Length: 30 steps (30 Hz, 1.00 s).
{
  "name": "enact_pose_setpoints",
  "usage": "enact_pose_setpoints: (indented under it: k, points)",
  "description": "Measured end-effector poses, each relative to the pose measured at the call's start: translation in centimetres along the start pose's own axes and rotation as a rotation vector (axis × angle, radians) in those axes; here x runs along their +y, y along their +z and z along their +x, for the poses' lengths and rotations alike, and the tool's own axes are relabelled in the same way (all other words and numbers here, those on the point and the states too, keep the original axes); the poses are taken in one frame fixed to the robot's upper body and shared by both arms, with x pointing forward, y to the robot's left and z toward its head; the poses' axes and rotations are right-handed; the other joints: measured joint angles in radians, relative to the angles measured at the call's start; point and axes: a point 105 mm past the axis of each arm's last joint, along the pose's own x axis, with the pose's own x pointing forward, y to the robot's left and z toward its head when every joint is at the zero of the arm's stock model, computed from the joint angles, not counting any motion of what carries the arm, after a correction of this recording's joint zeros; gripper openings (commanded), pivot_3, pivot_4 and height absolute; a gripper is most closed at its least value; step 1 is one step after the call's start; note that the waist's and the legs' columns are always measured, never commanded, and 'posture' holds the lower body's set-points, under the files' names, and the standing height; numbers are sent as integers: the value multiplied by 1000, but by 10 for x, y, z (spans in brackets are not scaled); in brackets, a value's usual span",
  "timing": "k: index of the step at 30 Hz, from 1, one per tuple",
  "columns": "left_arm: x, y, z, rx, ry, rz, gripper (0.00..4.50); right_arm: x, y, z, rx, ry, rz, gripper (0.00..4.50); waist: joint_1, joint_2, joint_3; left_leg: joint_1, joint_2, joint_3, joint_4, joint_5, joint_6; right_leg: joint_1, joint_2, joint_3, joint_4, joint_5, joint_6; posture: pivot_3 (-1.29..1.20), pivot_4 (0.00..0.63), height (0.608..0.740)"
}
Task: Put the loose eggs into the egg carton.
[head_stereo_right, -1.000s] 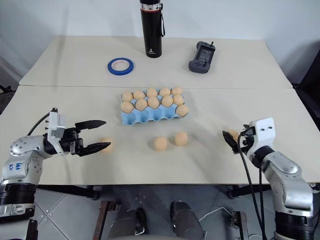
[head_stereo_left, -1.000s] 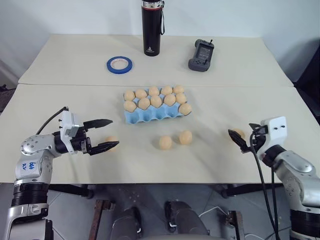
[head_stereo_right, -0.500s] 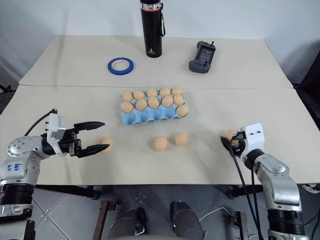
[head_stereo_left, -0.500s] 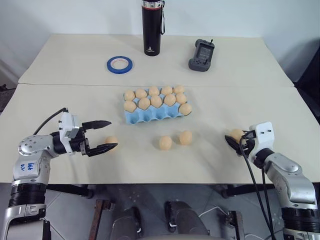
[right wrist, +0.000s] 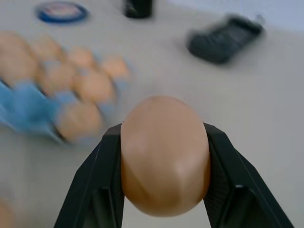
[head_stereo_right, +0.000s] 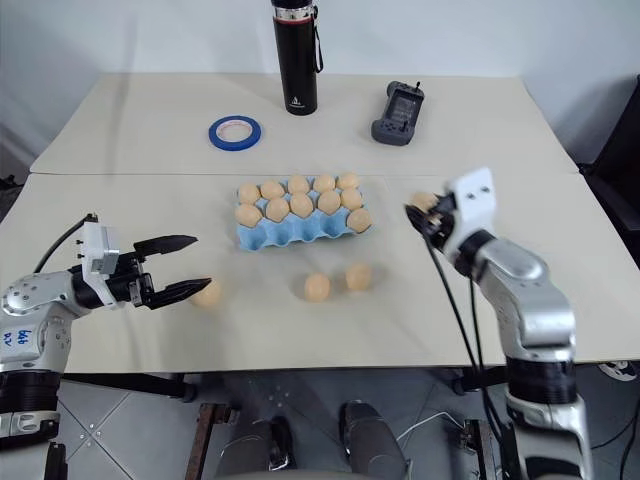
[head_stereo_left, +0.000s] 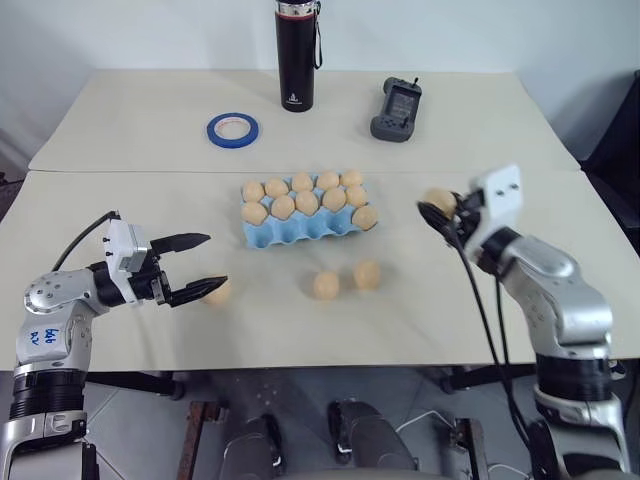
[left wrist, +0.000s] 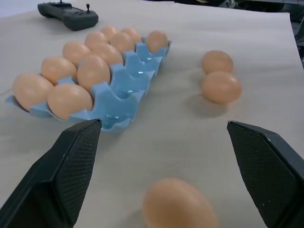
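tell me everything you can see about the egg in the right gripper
The held egg is a smooth, matte, pale tan-orange oval with no visible crack or mark. The right gripper is shut on it, one black finger pressed against each side, its rounded end bulging out between them. It is lifted clear of the table, in the air to the right of the egg carton, and touches nothing but the fingers.

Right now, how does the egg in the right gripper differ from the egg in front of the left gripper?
The held egg is clamped between the right gripper fingers and lifted off the table, beside the egg carton; the left egg lies free on the table. The left gripper is open above the left egg, not touching it. Both look alike: pale tan-orange ovals.
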Motion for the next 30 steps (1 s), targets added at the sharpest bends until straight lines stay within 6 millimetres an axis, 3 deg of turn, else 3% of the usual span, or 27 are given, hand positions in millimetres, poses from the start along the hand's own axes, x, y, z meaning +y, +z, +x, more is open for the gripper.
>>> enact_pose_setpoints:
  k: [8,18,19,25,30]
  points:
    - [1,4,2,-14,18,14,4500,33,-19,55,86,100,10,1650,-4,0,0,-11,0,0,3,0,0,-8,0,-1,-1,0,1,0,150,740]
    - [1,4,2,-20,41,15,4500,63,-25,75,66,203,0,1650,-6,0,0,-11,0,-1,4,1,-1,-8,0,-2,1,0,1,0,150,740]
    - [1,4,2,-22,44,16,4500,66,-24,76,62,214,-4,2364,-6,0,0,-11,0,-1,4,1,-1,-8,0,-2,1,0,1,0,150,740]
    - [2,5,2,-28,47,24,4500,77,-24,79,73,253,-35,4353,-6,0,0,-11,0,-2,4,1,-1,-8,0,-3,1,0,1,0,150,740]
    - [2,6,2,-31,46,31,4500,77,-22,75,58,252,-44,4438,-6,0,0,-11,0,-2,3,1,-1,-8,0,-3,1,0,1,0,150,740]
